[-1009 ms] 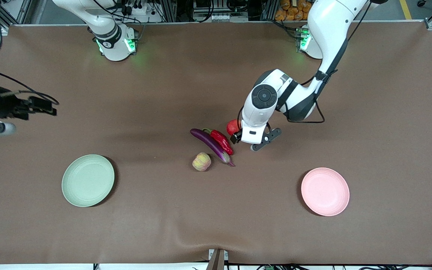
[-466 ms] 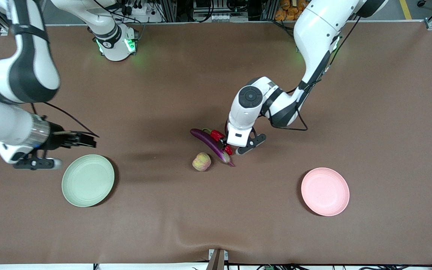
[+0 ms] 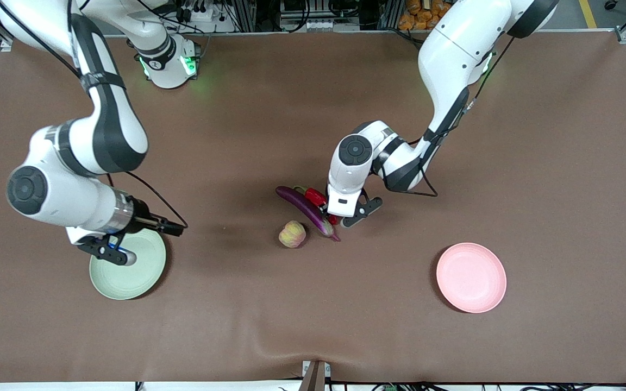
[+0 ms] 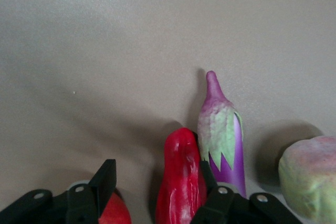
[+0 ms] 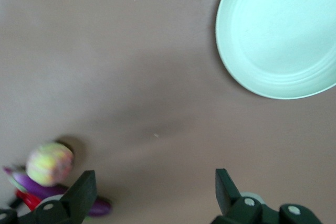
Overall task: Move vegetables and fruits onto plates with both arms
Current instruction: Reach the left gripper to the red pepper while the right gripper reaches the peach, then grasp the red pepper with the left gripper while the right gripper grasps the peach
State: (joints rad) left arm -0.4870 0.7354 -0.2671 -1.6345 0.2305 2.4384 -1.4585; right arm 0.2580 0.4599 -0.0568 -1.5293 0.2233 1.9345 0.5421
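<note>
My left gripper (image 3: 328, 212) is down at the red chili pepper (image 4: 181, 182), open, with one finger between the chili and the purple eggplant (image 4: 223, 135). Its other finger stands clear of the chili, beside the red pomegranate-like fruit (image 4: 113, 212), which the hand hides in the front view. The eggplant (image 3: 305, 209) lies against the chili (image 3: 317, 196). The yellowish-pink ribbed fruit (image 3: 292, 234) sits just nearer the camera. My right gripper (image 3: 174, 227) hangs open and empty by the pale green plate (image 3: 128, 279). The pale pink plate (image 3: 471, 277) is bare.
Brown cloth covers the table. The right wrist view shows the green plate (image 5: 278, 35) off to one side of the right gripper (image 5: 152, 187), with the ribbed fruit (image 5: 50, 163) and the eggplant (image 5: 58, 192) farther on.
The right arm has swung in from its end of the table to the green plate's edge. The left gripper has shifted from the pomegranate to the chili, and its fingers have narrowed.
</note>
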